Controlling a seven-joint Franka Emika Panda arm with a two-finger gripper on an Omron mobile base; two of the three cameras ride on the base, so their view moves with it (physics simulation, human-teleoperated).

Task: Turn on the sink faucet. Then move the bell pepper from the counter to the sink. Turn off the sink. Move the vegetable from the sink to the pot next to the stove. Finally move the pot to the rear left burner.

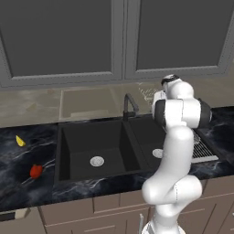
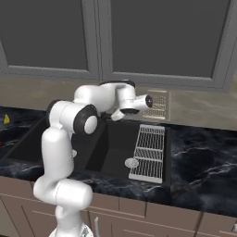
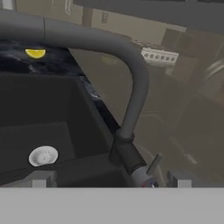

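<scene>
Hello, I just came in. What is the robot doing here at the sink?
The arm has its gripper up close to the sink faucet, at the back of the black sink; the hand view looks right at the tap's base. No water is visible running. The bell pepper lies on the counter left of the sink, with a small yellow piece further back.

Gripper [image 2: 116,115] low behind the sink [image 2: 113,152], jaw state unreadable; silver wire rack [image 2: 149,152] just right and below over the right basin, round drain [image 2: 132,163] beneath it, counter [image 2: 203,157] further right, small yellow piece [image 2: 6,119] far left.
</scene>
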